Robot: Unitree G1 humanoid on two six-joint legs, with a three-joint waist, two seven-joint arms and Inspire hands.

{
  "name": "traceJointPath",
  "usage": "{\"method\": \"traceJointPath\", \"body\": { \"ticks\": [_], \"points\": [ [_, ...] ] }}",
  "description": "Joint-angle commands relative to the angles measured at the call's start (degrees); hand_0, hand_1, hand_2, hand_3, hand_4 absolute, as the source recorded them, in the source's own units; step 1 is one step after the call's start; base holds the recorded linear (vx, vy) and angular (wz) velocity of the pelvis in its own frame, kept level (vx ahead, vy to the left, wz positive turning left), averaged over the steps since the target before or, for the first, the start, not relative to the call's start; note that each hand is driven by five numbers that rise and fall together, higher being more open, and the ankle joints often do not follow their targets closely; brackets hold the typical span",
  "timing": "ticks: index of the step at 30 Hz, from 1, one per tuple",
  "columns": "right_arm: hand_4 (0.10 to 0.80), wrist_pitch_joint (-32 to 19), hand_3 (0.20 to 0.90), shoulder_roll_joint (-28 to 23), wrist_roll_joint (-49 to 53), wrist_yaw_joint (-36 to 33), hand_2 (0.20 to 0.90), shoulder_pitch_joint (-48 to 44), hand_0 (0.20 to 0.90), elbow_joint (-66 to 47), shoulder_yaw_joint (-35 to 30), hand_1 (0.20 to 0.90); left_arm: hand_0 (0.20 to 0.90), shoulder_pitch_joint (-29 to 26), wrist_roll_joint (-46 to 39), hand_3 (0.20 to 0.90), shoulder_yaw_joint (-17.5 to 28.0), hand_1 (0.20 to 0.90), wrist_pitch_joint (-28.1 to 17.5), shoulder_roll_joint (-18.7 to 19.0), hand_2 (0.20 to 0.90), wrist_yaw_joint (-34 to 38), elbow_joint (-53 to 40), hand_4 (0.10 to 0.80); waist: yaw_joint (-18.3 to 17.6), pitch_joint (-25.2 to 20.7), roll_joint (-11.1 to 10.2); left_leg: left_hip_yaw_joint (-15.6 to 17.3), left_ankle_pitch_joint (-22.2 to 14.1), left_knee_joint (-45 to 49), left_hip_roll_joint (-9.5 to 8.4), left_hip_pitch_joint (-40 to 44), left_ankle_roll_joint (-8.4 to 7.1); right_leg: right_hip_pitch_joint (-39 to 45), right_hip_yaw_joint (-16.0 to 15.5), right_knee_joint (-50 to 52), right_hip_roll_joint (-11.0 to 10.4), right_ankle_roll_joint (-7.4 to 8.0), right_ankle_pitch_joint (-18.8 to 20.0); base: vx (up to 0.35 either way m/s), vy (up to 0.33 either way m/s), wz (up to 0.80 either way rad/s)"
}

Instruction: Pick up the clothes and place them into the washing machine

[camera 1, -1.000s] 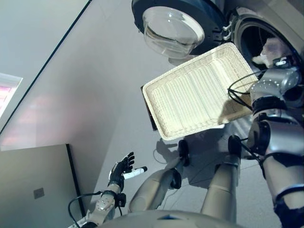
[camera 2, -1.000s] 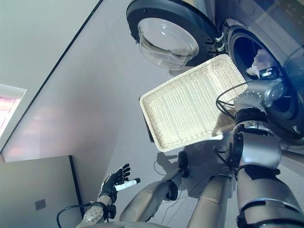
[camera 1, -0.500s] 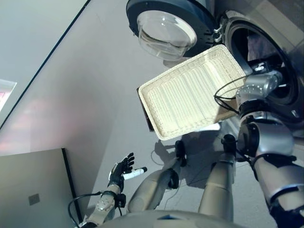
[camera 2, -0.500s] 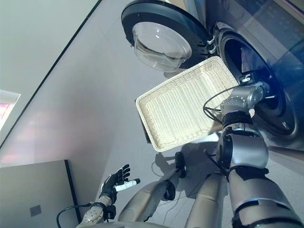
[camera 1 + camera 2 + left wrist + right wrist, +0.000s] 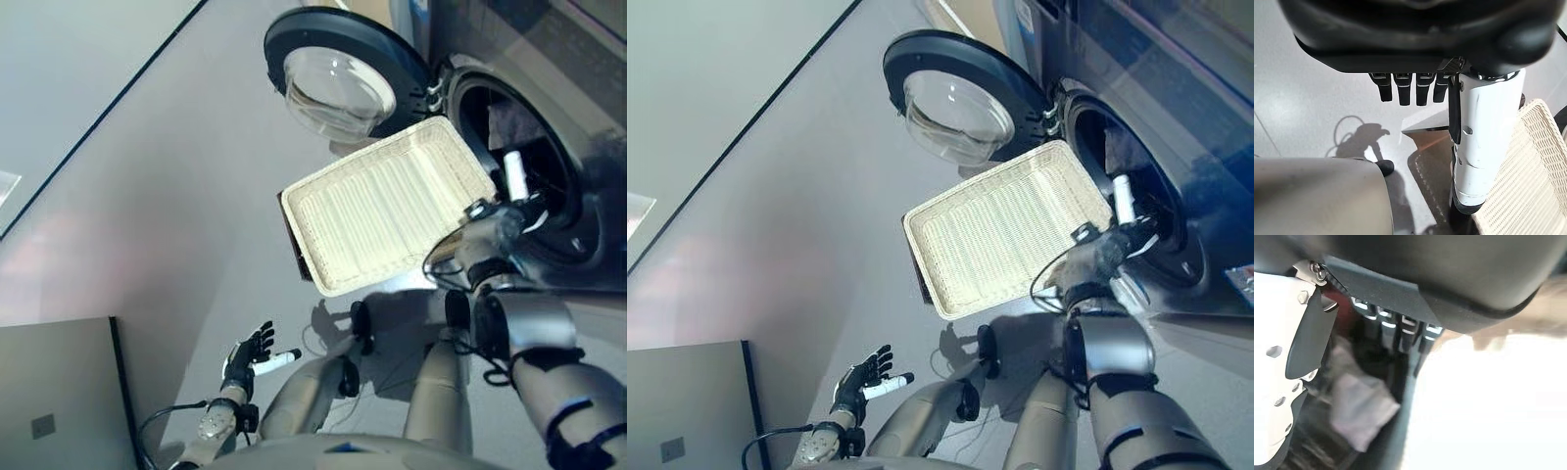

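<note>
inside the washing machine (image 5: 1176, 127) drum lies a soft, light cloth (image 5: 1359, 413), easily pinched anywhere, just past the right hand (image 5: 1122, 230), whose straight fingers hold nothing

Head pair overhead — wrists close-in

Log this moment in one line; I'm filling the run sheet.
right hand: open at washing machine opening | clothes: inside drum | basket: empty | left hand: open, idle

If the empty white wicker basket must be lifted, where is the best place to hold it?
Probably the white wicker basket is best pinched over its raised rim on the near long side: the tray is shallow, shows no handles, and that edge lies open toward the robot, away from the dark washing machine door.
</note>
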Motion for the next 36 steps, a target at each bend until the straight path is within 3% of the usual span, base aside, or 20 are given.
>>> {"method": "traceJointPath", "body": {
  "ticks": [1,7,8,13,15,21,29,36],
  "points": [
    [0.8,-0.3,0.9,0.2,-5.8,3.6,0.9,2.3,0.9,-2.7,4.4,0.9,0.9,-2.0,1.0,0.9,4.5,0.9,-1.0,0.9,0.9,1.0,5.2,0.8,1.3,-1.9,-1.8,-3.0,-3.3,4.1,0.99,-2.9,-4.68,8.5,-4.7,-6.0,2.8,-4.32,-3.0,0.067,-0.146,0.12],
    [0.8,4.5,0.9,2.3,-17.1,6.7,0.9,14.6,0.9,0.2,7.4,0.9,0.9,-3.2,5.0,0.9,8.0,0.9,0.5,0.4,0.9,1.0,11.8,0.8,1.1,-4.7,-7.7,-5.0,-2.4,1.6,1.85,3.9,-5.15,17.8,-7.6,-11.1,2.7,-3.75,-1.9,0.066,-0.127,0.17],
    [0.8,4.5,0.9,2.3,-17.1,6.7,0.9,14.7,0.9,0.2,7.4,0.9,0.9,-3.1,5.0,0.9,8.0,0.9,0.4,0.5,0.9,1.0,11.9,0.8,1.0,-4.7,-7.7,-5.1,-2.4,1.5,1.83,4.0,-5.15,18.1,-7.7,-11.3,2.7,-3.75,-1.8,0.037,-0.067,0.19],
    [0.8,6.4,0.9,4.4,-25.8,8.4,0.9,24.4,0.9,0.3,8.6,0.9,0.9,-3.3,7.5,0.9,11.9,0.9,2.2,1.0,0.9,0.4,16.9,0.8,0.1,-8.0,-12.1,-5.5,-2.5,-1.0,2.18,9.1,-5.32,23.4,-9.2,-15.1,2.7,-3.27,-0.8,0.072,-0.082,0.07],
    [0.8,6.7,0.9,5.0,-27.0,9.2,0.9,28.2,0.9,-0.7,7.8,0.9,0.9,-3.2,8.2,0.9,13.0,0.9,2.5,1.2,0.9,0.0,18.7,0.8,-0.4,-9.4,-13.2,-5.6,-2.6,-1.8,2.22,10.8,-5.32,25.3,-9.6,-16.3,2.8,-3.03,-0.5,0.059,-0.044,0.05],
    [0.8,9.7,0.9,5.6,-45.6,8.5,0.9,40.0,0.9,-0.1,10.9,0.9,0.9,-2.0,12.7,0.9,16.9,0.9,5.1,1.9,0.9,-2.7,24.9,0.8,-2.0,-14.0,-16.3,-4.9,-3.0,-4.1,2.63,16.5,-5.27,30.4,-10.0,-19.4,3.1,-2.24,0.6,0.034,-0.027,0.0],
    [0.8,11.8,0.9,6.6,-51.4,9.0,0.9,48.7,0.9,4.7,8.2,0.9,0.9,-1.8,18.6,0.9,18.4,0.9,7.1,2.5,0.9,-3.2,27.6,0.8,-4.3,-16.3,-17.4,-4.4,-2.5,-6.6,3.29,21.1,-5.45,34.4,-10.4,-20.0,3.7,-1.97,0.1,0.016,-0.02,0.03],
    [0.8,12.2,0.9,5.7,-51.0,8.9,0.9,51.2,0.9,7.9,5.3,0.9,0.9,-1.0,21.1,0.9,18.0,0.9,7.3,2.2,0.9,-2.9,26.4,0.8,-5.7,-17.3,-16.8,-3.3,-3.2,-6.9,3.77,23.8,-5.28,36.0,-9.3,-20.3,4.1,-1.92,0.0,0.033,-0.028,-0.05]
  ]
}}
